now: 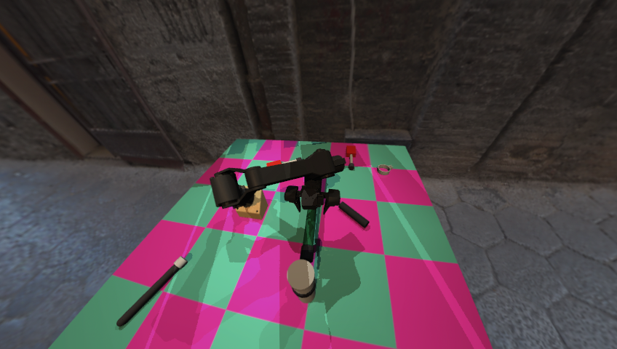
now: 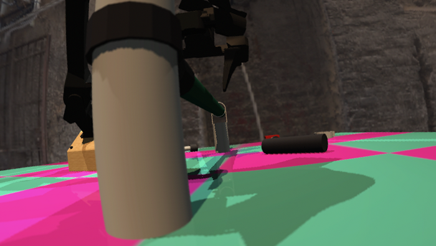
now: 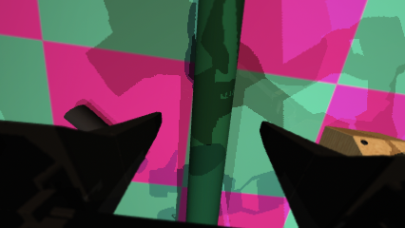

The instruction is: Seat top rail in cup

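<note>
A checkered pink and green worktop [image 1: 402, 276] fills the scene, set before a dark stone wall. Near its front stands the big post [image 2: 136, 141], a thick tan cylinder with a dark brace band [image 2: 133, 25] wrapped around it high up, close to the post cap [image 1: 300, 273]. The black robot arm [image 1: 276, 170] reaches over the middle of the worktop. Beneath it runs the rail [image 3: 214, 109], a long dark green tube; its near end disappears into the dark rail-end cup [image 1: 308, 250] beside the post, so it looks seated, though the depth inside the cup is hidden. Its far end passes through the pale loop cap [image 2: 222, 116] on a small grey stand. The gripper [image 3: 211, 130] hovers over the rail with its jaws spread wide apart, one on each side, a clear gap between each and the tube, holding nothing. The rail looks rigid and smooth, probably light, and likely to slip or roll in a loose pinch; the sensible place to take hold is mid-length, squarely across its width, where the gripper now sits. Smaller things lie about, well apart from the rail: a long black rod [image 1: 149, 294] with a white tip, a short black cylinder [image 1: 353, 214], a wooden block [image 1: 253, 207], a red-headed tool [image 1: 351, 154] and a small metal ring [image 1: 383, 168]
</note>
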Available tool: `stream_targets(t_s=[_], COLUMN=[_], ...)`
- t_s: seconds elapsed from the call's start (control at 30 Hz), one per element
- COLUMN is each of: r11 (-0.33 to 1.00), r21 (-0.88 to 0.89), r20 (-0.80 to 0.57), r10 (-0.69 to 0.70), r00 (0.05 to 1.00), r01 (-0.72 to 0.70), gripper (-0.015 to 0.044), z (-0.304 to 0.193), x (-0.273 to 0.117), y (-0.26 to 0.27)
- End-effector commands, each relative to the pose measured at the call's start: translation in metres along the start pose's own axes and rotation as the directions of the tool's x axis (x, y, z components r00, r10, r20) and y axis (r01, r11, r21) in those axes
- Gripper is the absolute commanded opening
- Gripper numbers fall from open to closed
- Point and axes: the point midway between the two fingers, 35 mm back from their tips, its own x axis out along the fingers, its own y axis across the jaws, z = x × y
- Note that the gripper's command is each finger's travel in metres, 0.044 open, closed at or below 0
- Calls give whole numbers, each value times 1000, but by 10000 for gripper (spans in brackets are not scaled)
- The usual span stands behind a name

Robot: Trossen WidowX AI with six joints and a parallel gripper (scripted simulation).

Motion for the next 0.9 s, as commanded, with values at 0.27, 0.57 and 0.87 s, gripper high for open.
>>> stream_targets(t_s=[0.27,0.57,0.87], r11=[997,995,995], r21=[-44,-51,-51], r20=[-31,-36,-36], r10=[69,80,80], r00=[997,996,996], r01=[-71,-82,-82], gripper=[440,440,440], z=[-10,-10,-10], x=[-46,-52,-52], y=[-4,-4,-4])
